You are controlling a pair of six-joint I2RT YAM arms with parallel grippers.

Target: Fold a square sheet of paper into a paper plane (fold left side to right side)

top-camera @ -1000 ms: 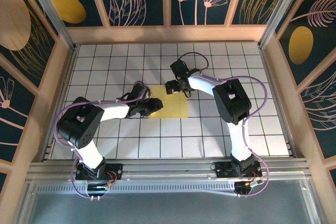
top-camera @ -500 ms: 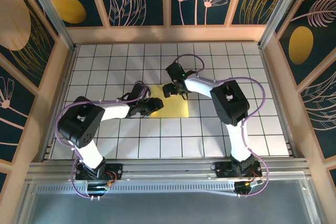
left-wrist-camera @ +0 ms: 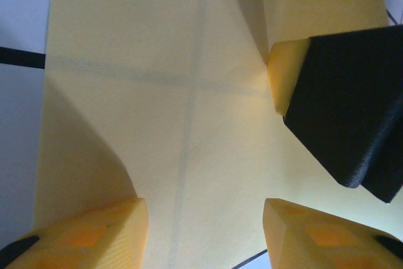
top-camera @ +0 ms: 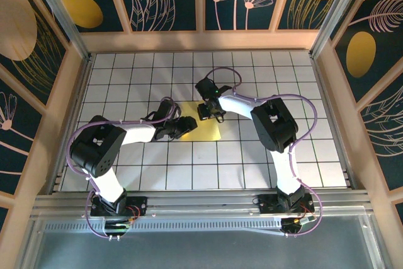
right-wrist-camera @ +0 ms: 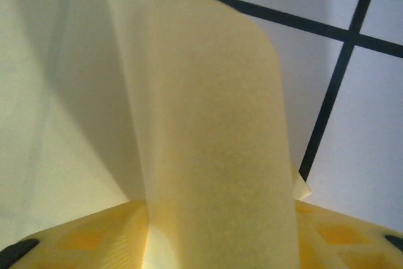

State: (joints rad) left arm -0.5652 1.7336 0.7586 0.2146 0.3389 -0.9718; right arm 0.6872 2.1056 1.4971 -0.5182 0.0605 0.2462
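The pale yellow square sheet of paper [top-camera: 206, 131] lies on the white grid table [top-camera: 252, 162] between the two arms. My right gripper [top-camera: 210, 113] sits at the sheet's far edge. In the right wrist view it [right-wrist-camera: 214, 244] is closing on a curled-up flap of the paper [right-wrist-camera: 214, 124] that rises between its fingers. My left gripper [top-camera: 184, 128] is over the sheet's left part. In the left wrist view its fingers [left-wrist-camera: 204, 237] stand open just above the flat paper [left-wrist-camera: 189, 92], with nothing between them. The right gripper's yellow fingertip [left-wrist-camera: 286, 80] shows there too, beside the lifted flap.
Wooden rails [top-camera: 69, 111] and patterned walls enclose the table on the left, right and far sides. An aluminium rail [top-camera: 201, 203] with both arm bases runs along the near edge. Bare grid tiles [top-camera: 126, 67] surround the paper.
My right gripper has slid left and nearer over the sheet and partly closed around its edge, lifting a flap. The paper's visible right part has shrunk. The left arm has barely moved.
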